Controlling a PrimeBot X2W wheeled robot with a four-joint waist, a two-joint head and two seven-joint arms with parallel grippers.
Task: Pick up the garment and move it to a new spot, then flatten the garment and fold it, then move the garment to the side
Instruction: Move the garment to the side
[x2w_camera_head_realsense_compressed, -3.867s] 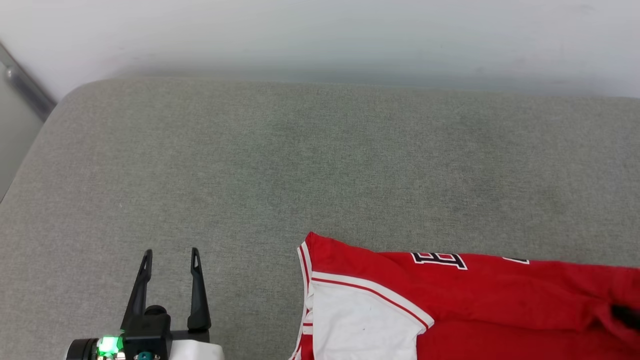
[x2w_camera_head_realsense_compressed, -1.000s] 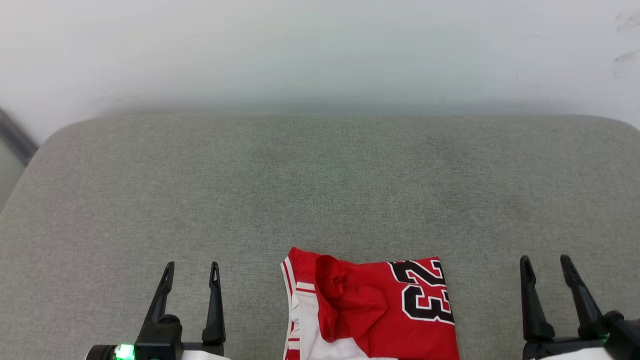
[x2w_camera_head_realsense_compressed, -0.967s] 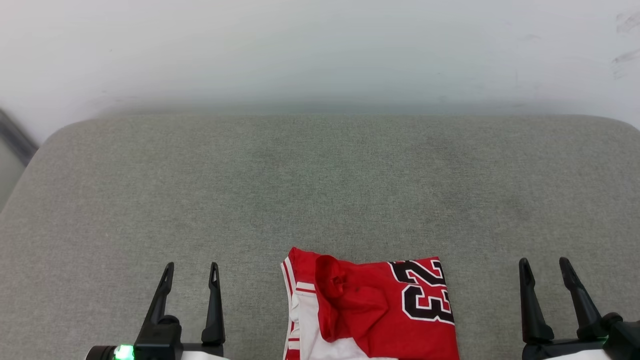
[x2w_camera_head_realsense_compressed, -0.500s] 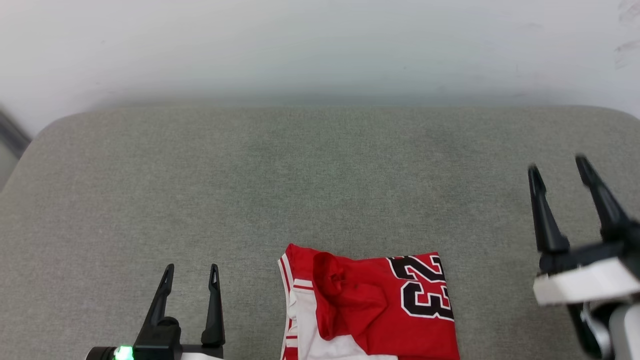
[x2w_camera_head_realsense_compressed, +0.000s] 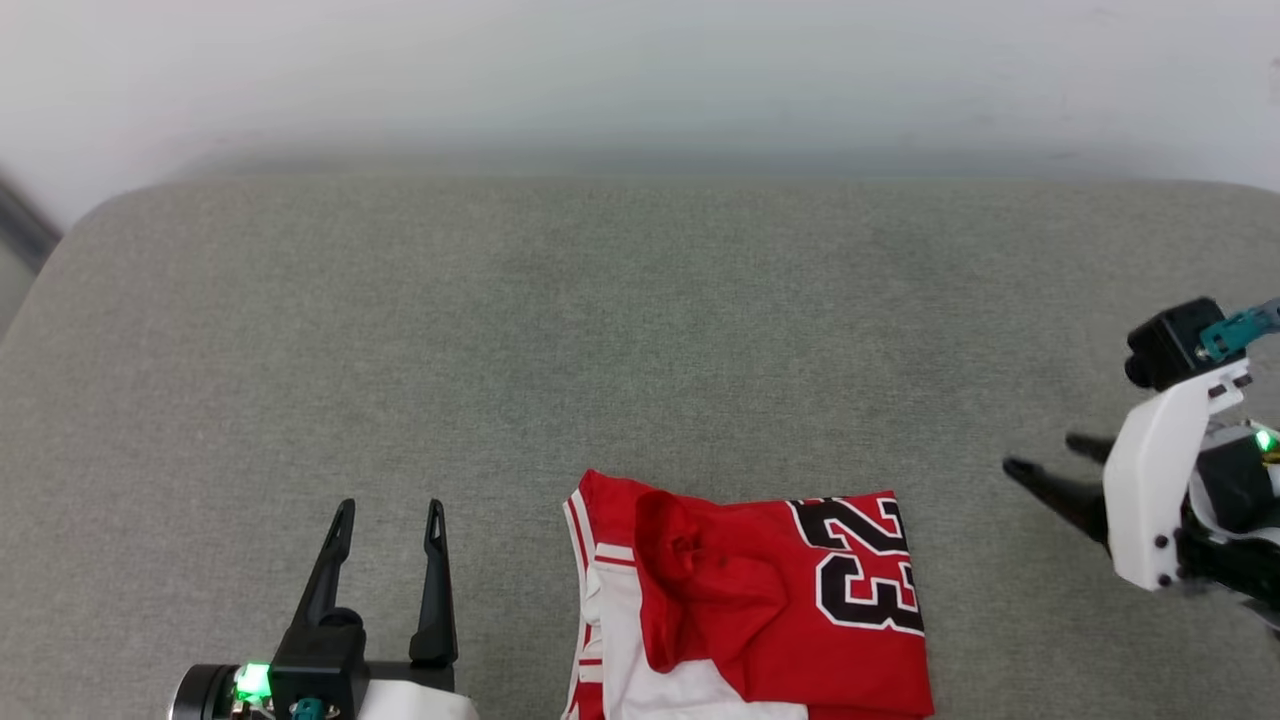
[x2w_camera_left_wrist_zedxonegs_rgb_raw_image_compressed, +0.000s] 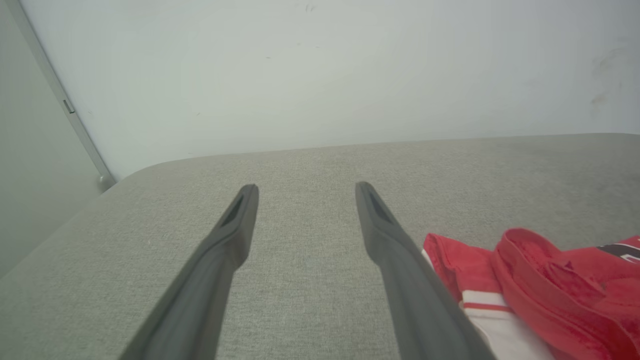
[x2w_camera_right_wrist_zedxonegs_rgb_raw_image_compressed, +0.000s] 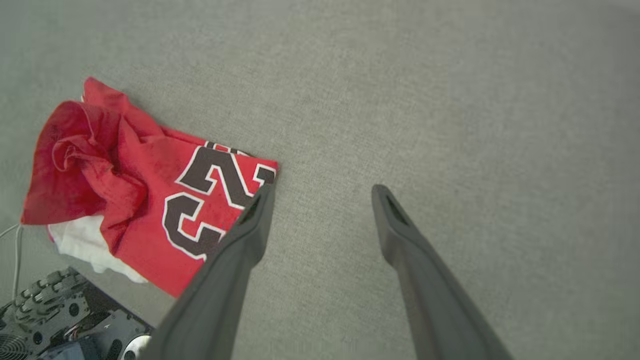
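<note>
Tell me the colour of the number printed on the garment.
The number 23 is black with a white outline; the head view shows it best.

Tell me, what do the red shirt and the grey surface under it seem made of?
The red shirt looks like soft matte knit cloth, cotton or polyester perhaps: it wrinkles and bunches. The grey surface looks like woven upholstery fabric, probably padded: fine speckled weave, rounded corners.

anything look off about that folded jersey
Yes. The red jersey is folded but not neat: a crumpled red flap bunches up on its left part beside the 23 print, and white sleeve fabric pokes out beneath it. Nothing looks torn.
</note>
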